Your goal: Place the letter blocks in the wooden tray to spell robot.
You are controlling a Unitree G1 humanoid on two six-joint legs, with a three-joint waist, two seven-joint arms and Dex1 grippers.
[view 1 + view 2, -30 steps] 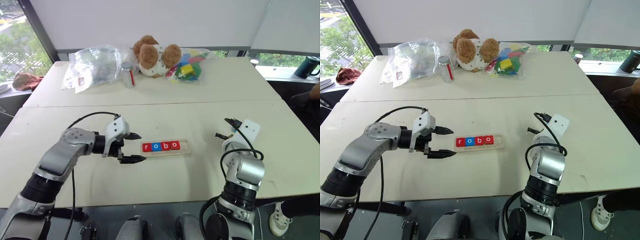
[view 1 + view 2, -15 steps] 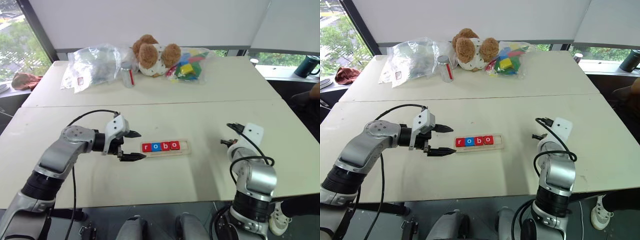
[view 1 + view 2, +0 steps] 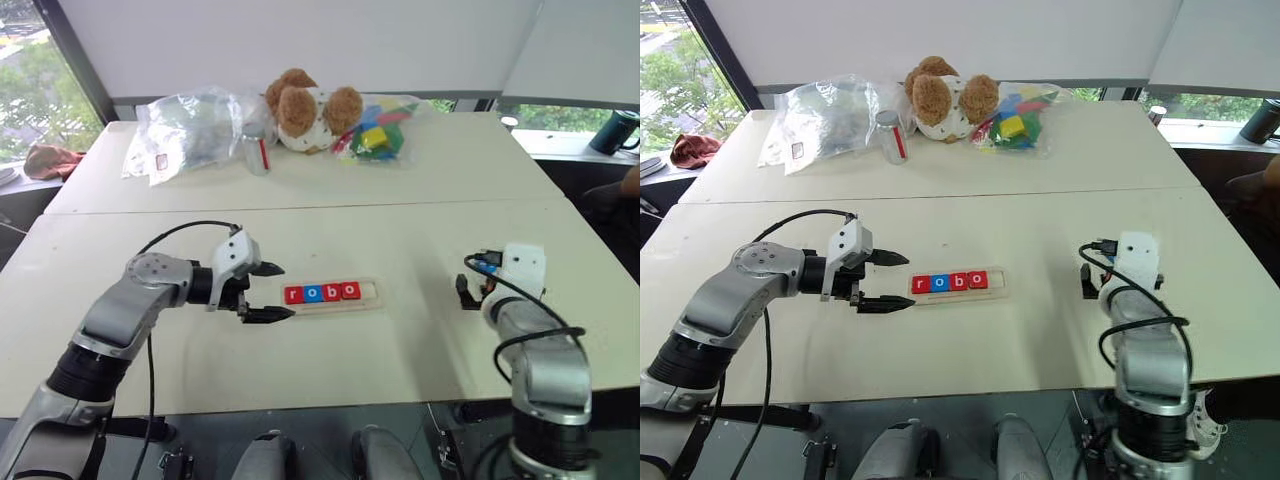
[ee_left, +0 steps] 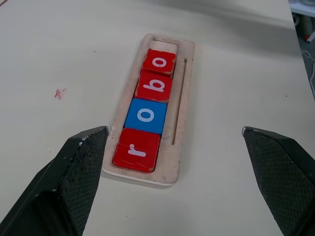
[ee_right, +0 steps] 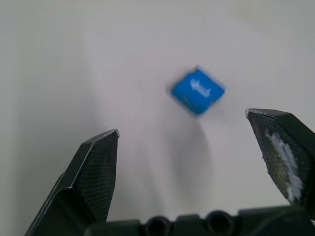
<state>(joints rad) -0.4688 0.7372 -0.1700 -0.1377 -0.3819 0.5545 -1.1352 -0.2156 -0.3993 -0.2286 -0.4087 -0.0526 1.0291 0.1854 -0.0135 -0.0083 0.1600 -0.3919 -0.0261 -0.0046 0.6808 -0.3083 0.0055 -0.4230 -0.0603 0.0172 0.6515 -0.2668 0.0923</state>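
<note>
Four letter blocks [image 4: 146, 105] spell "robo" in the wooden tray [image 3: 331, 294] at the surface's [image 3: 330, 150] centre; the blue "t" block [image 5: 198, 90] lies loose before the released right pincer [image 5: 197, 167] at four o'clock, the left pincer [image 4: 187, 162] gaping too.

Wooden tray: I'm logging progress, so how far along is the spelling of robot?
Done: the wooden tray holds four letter blocks reading r, o, b, o. In hand: nothing; the right gripper is open over the blue t block on the table. Left: seat it in the tray's last slot.
</note>
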